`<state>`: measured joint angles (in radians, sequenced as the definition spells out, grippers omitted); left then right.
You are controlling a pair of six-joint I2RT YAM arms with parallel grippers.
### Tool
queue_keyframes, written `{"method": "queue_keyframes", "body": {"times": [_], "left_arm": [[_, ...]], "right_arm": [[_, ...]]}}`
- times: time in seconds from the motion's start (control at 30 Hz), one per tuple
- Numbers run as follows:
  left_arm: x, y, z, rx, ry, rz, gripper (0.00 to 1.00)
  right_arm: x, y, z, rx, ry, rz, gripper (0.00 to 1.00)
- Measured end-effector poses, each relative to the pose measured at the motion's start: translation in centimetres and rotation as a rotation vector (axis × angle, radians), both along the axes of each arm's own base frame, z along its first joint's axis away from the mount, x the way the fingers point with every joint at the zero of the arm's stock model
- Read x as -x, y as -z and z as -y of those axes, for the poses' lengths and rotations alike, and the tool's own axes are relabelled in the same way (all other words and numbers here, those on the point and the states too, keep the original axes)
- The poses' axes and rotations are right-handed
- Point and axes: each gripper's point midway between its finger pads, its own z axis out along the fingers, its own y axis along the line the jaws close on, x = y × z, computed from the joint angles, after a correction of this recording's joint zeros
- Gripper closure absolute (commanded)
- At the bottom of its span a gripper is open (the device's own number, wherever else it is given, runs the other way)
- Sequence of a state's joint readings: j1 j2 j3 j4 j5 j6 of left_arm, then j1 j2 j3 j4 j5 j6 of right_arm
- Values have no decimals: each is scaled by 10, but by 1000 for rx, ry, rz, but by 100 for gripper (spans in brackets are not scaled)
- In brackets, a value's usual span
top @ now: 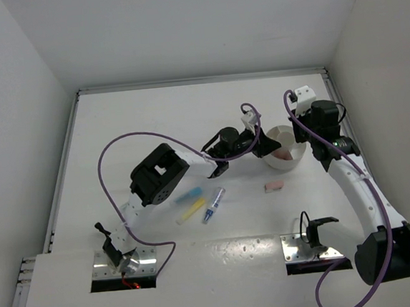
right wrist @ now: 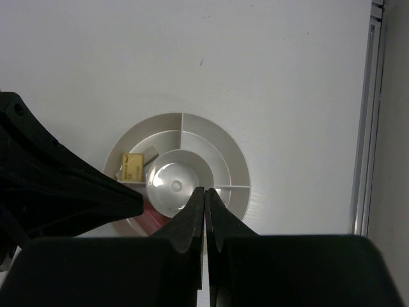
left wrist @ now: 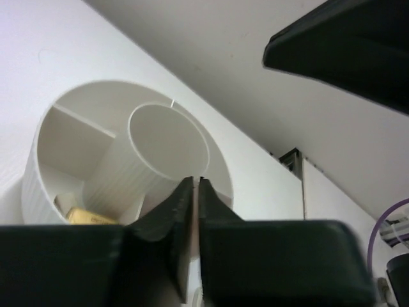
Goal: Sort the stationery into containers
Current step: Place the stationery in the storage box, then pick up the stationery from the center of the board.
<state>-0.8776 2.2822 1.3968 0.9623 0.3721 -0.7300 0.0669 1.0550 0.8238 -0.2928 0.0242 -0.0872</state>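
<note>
The round white divided bowl (top: 288, 148) stands right of the table's middle. A yellow-beige eraser block (right wrist: 132, 166) lies in one outer compartment and something pink (right wrist: 153, 220) in another. The block also shows in the left wrist view (left wrist: 89, 216). My left gripper (top: 267, 146) is shut and empty at the bowl's left rim (left wrist: 64, 128). My right gripper (top: 302, 139) is shut and empty above the bowl (right wrist: 211, 137). On the table lie a blue-green pen (top: 191, 196), a yellow pen (top: 191, 212), a purple-blue pen (top: 213, 205) and a pink eraser (top: 273, 186).
Two square metal plates (top: 148, 262) (top: 294, 248) sit at the near edge by the arm bases. White walls close in the table on three sides. Purple cables loop over both arms. The two grippers are close together at the bowl.
</note>
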Motion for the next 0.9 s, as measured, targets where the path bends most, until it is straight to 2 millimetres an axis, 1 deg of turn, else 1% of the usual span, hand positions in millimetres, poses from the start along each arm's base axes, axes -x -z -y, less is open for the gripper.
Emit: {"method": "queue_keyframes", "body": {"times": [0.07,0.1,0.13,0.17,0.2,0.27,0.3,0.33,0.37,0.4,0.43,0.47,0.5,0.53,0.57,0.6,0.63,0.67,0.7,0.73,0.77,0.8,0.83,0.9], "left_arm": [[1,4,-3,-36,-3,-2,98],[2,3,-5,-52,-5,3,100],[4,-4,-9,-68,-7,11,100],[5,-11,-10,-69,-8,22,100],[5,-23,-15,-77,-24,38,100],[8,-51,-28,-90,-60,73,100],[9,-68,-37,-93,-96,92,70],[9,-87,-48,-101,-146,112,44],[9,-105,-59,-108,-198,116,32],[9,-120,-69,-122,-258,91,29],[8,-132,-80,-141,-325,66,26],[6,-141,-92,-161,-387,43,24],[7,-144,-106,-185,-441,14,24],[9,-140,-121,-212,-488,-19,21],[12,-122,-146,-273,-552,-71,27],[13,-109,-161,-312,-588,-105,28],[14,-90,-180,-366,-638,-147,52],[17,-64,-204,-437,-697,-211,64],[21,-38,-228,-515,-754,-272,68],[25,-18,-246,-576,-801,-321,68],[30,4,-269,-641,-855,-374,66],[35,23,-292,-697,-908,-425,56],[40,39,-316,-742,-959,-469,39],[48,59,-359,-794,-1056,-542,39]], "right_arm": [[0,0,0,-1,-1,0,100],[0,0,0,-1,-2,0,96],[0,0,-1,-3,-6,0,93],[0,0,-2,-3,-12,0,86],[0,0,-3,-4,-21,-1,65],[1,0,-7,-10,-46,-3,38],[2,0,-10,-11,-68,-4,22],[4,1,-14,-15,-97,-8,18],[5,1,-17,-16,-123,-13,16],[8,3,-23,-22,-159,-21,16],[11,5,-29,-30,-200,-33,29],[14,7,-33,-31,-233,-45,47],[18,11,-37,-36,-267,-64,66],[21,14,-42,-39,-297,-78,96],[25,19,-48,-54,-328,-106,100],[27,21,-50,-56,-346,-120,100],[30,25,-55,-64,-372,-142,97],[32,28,-58,-70,-393,-163,88],[34,31,-61,-77,-415,-178,78],[36,34,-64,-82,-431,-192,58],[39,36,-67,-88,-453,-205,54],[42,38,-69,-94,-475,-216,52],[44,39,-71,-97,-484,-223,50],[47,38,-74,-102,-503,-229,49]]}}
